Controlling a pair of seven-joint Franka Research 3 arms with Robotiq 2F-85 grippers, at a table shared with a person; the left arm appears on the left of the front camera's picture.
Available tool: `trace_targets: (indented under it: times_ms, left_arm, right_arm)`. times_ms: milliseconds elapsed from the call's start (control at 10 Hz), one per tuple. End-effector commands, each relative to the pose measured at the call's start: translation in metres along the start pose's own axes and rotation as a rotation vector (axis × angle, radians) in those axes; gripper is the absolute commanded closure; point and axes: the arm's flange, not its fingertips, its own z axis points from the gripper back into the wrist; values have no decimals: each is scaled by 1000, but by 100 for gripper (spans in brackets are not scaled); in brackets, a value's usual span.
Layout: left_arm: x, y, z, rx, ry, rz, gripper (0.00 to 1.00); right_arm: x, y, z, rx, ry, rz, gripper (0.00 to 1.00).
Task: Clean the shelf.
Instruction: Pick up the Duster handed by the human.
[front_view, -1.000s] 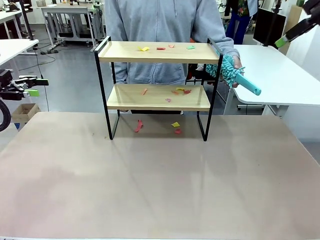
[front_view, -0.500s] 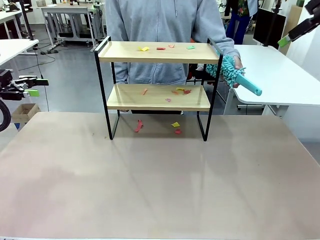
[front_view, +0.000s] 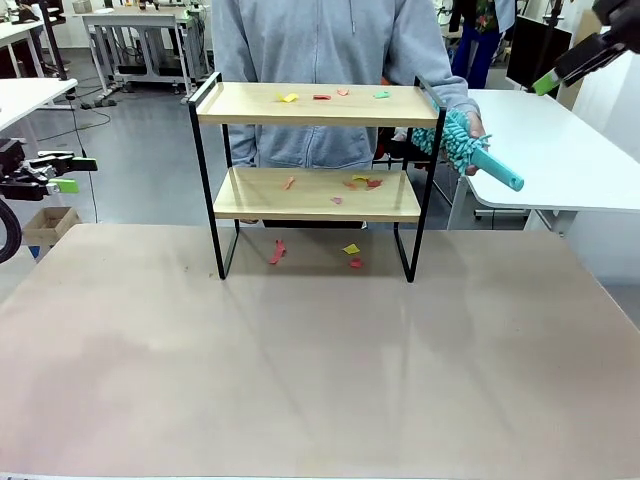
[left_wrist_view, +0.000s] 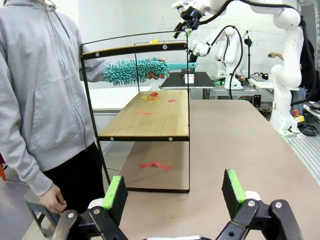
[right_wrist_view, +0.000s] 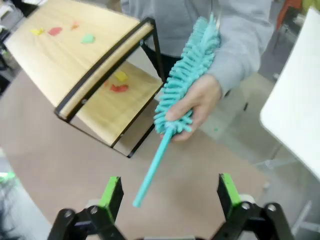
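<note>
Against the frame a second ago, the right gripper (front_view: 550, 79) sits a little further toward the shelf side at the upper right of the front view, high above the white side table (front_view: 560, 140). Nothing else has shifted: the left gripper (front_view: 78, 173) hangs in the same spot off the table's left edge, and the person's hand (right_wrist_view: 202, 102) holds the teal duster (front_view: 460, 140) where it was.

Both tools have their jaws spread wide with nothing between them; the green pads (right_wrist_view: 111, 192) of the right one frame the duster from above, its handle pointing toward that gripper.

The shelf (front_view: 250, 104) stands at the far middle of the beige table (front_view: 320, 370), directly in front of the person in a grey zip hoodie (front_view: 320, 50). Paper scraps lie on it: a yellow scrap (front_view: 289, 97), a red one (front_view: 321, 97) and a green one (front_view: 381, 95) on the top board, and a cluster of red and yellow bits (front_view: 362, 182) on the lower board. More scraps (front_view: 277, 252) lie on the table under the rack.

The duster's fluffy head is just beside the rack's right black post, at a height between the two boards. That post and the top rail stand between the head and the scraps. The person's other hand (left_wrist_view: 52, 200) hangs down at their side. A cardboard box (front_view: 45, 225) sits on the floor at the left.
</note>
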Motion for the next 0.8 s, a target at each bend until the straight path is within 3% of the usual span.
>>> trace_targets:
  times_ms: [0, 300, 700]
  left_arm:
    - [2, 0, 1, 1, -1, -6, 0]
    - [2, 0, 1, 1, -1, -6, 0]
    - [2, 0, 1, 1, -1, -6, 0]
  right_arm:
    - [-20, 38, -15, -89, 69, -115, 0]
    - [-38, 70, -47, -171, 71, -134, 0]
    - [-50, 70, -98, -209, 103, -149, 0]
